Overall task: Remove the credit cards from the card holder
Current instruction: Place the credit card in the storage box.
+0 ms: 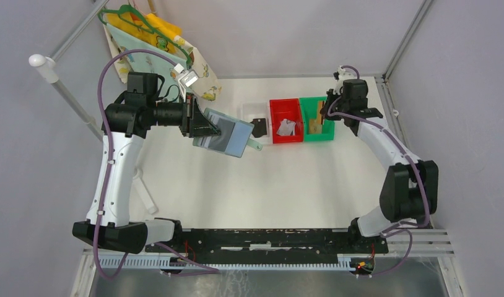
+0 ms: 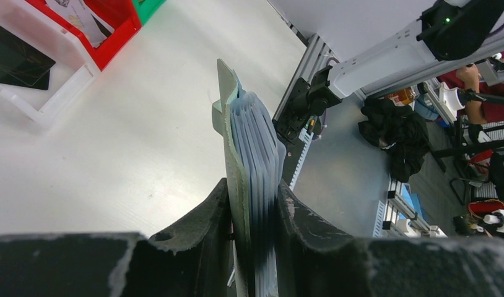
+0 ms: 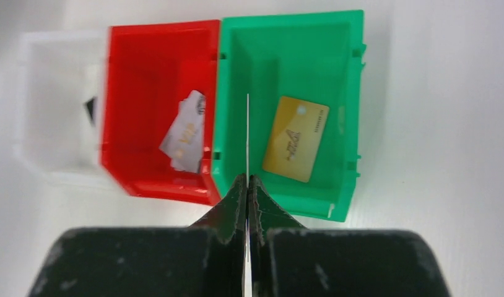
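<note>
White table, grey walls. From above, the left pincer clamps the card holder left of centre. Left wrist: the holder stands edge-on between both fingers. Right wrist: the right pincer is pinched on a thin card over the green bin, which holds a gold card. Silver cards lie in the red bin.

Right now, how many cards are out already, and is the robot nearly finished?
Some are out: silver cards lie in the red bin, a gold card in the green bin. The right hand pinches another thin card, edge-on, above the green bin. The left hand holds the card holder up off the table. How many cards remain in its pockets can't be seen.
</note>
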Robot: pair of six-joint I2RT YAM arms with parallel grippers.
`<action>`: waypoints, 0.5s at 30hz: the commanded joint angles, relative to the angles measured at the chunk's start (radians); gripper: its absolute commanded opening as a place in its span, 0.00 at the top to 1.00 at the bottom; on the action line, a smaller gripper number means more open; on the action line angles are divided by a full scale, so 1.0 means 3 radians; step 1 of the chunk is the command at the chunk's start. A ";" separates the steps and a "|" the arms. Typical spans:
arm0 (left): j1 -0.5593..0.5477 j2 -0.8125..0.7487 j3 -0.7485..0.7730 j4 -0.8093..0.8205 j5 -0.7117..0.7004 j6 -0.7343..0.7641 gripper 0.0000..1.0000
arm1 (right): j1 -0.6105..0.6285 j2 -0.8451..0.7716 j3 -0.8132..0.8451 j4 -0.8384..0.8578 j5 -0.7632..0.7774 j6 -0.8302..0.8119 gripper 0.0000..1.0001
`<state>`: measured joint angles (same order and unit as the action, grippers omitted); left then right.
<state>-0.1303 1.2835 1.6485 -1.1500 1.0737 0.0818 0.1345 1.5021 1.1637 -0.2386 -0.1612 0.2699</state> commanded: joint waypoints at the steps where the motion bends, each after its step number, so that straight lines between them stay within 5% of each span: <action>1: 0.0010 -0.0050 0.0169 0.0070 0.0102 0.0109 0.98 | -0.0018 0.0391 0.0411 -0.0194 0.0367 -0.0270 1.00; 15: 0.0010 -0.0043 0.0253 0.0141 0.0145 -0.0030 0.98 | 0.0020 0.1322 0.0936 -0.0182 0.0055 -0.0250 1.00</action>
<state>-0.1303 1.2835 1.6783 -1.1549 1.0748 0.0811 0.1356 1.8622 1.3941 -0.3141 -0.1040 0.2031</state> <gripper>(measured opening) 0.338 0.006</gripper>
